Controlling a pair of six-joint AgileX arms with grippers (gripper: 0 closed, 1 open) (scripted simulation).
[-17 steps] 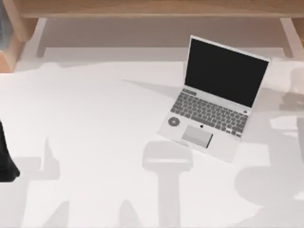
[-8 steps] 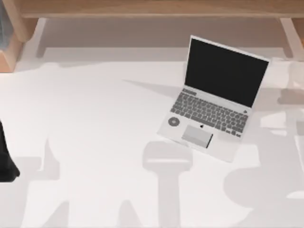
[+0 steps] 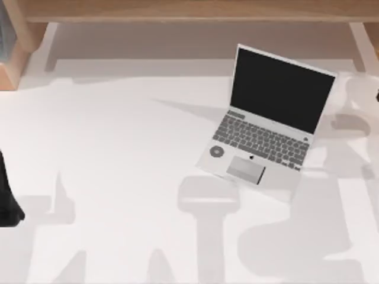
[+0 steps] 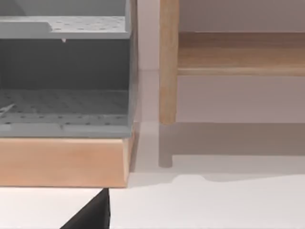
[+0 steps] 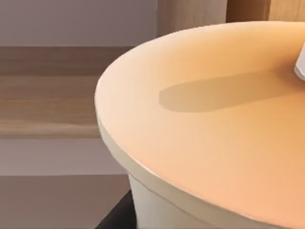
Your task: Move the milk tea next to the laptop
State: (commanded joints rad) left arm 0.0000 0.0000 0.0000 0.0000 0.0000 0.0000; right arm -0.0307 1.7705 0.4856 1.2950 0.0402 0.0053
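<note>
Laptop is sitting open right of centre, black screen upright; milk tea is showing its tan-orange top, whitish sides.

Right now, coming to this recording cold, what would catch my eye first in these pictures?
First the open laptop, black screen up, standing at an angle right of the table's middle in the top view. Next, the milk tea looms very close in the right wrist view, its tan-orange top above whitish sides. The left arm is a dark shape parked at the table's left edge, and a grey perforated shelf unit on a wooden base appears in the left wrist view.

white table carries the open laptop.
</note>
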